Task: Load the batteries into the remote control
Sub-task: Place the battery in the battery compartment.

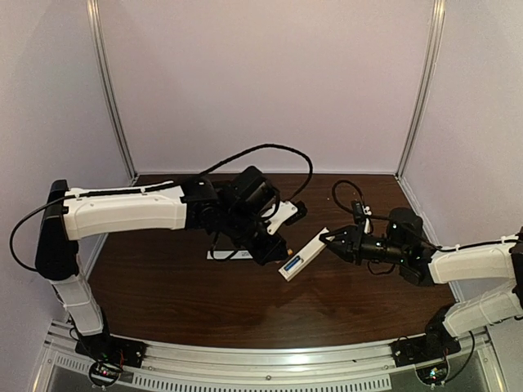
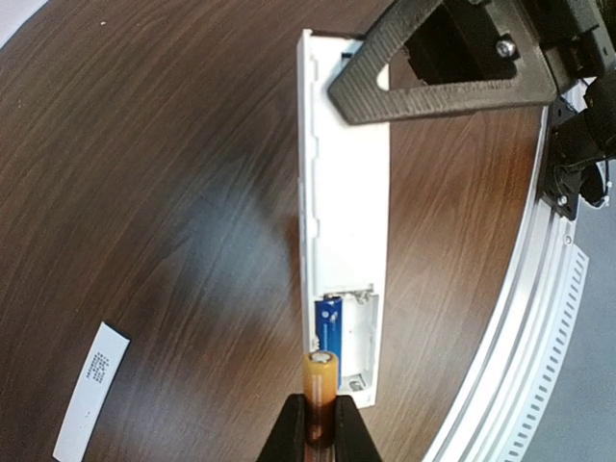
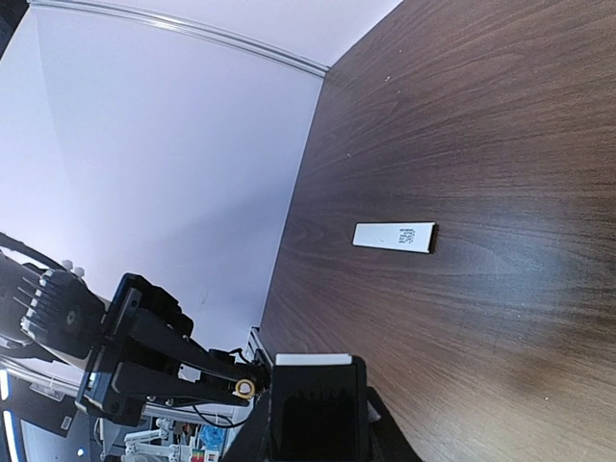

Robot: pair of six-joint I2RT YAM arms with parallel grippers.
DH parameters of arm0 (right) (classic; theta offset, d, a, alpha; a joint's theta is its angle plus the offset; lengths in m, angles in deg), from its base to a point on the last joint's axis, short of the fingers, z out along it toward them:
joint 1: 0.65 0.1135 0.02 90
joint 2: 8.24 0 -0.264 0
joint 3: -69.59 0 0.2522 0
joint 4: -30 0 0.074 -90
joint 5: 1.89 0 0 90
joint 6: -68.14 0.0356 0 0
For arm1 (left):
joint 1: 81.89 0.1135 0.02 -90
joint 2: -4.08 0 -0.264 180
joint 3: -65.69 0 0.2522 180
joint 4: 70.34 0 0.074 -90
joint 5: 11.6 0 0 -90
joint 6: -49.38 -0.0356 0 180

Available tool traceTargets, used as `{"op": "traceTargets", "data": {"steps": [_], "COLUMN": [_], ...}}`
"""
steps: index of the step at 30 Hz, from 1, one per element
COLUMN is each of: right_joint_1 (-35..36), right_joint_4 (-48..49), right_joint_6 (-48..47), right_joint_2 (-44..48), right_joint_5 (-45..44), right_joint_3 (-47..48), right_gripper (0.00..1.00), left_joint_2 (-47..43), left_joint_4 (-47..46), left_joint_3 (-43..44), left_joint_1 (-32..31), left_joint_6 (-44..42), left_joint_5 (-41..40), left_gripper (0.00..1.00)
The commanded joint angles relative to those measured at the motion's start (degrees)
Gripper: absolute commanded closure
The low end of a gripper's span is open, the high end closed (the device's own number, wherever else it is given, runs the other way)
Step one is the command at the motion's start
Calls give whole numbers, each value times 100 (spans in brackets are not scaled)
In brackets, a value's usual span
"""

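left gripper (image 2: 320, 430): pinched tight on the orange battery (image 2: 320, 383), bottom centre of the left wrist view
remote control (image 2: 345, 192): just above it, clamped at its far end by the right gripper (image 1: 331, 238)
blue battery (image 2: 329, 327): already seated
tip: probably nudge the orange one toward frame right over the empty slot (image 2: 358, 337), then press flat

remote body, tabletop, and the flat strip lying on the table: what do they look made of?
The remote control looks like white moulded plastic with a matte finish; thin walls and a notched edge show. The tabletop has dark wood grain with a soft glare, so likely laminate or varnished veneer; I cannot tell which. The flat strip looks like thin white plastic with printed text, though it could be card.
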Motion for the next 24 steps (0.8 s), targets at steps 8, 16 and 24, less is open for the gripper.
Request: {"op": "traceTargets", "data": {"steps": [8, 16, 24], "right_joint_1": [208, 241, 280], "right_joint_4": [437, 626, 881], "right_joint_6": [216, 360, 556], "right_joint_2": [-75, -166, -197], "right_joint_5": [-317, -371, -395], "right_joint_3": [85, 39, -66], "right_gripper": [100, 100, 100], "left_joint_2": [269, 415, 598], "left_joint_4": [320, 410, 520], "left_joint_3": [314, 407, 551], "left_joint_1": [-149, -198, -209], "left_joint_6": [-116, -107, -81], "left_joint_5": [-130, -115, -176], "left_gripper": [100, 100, 100]}}
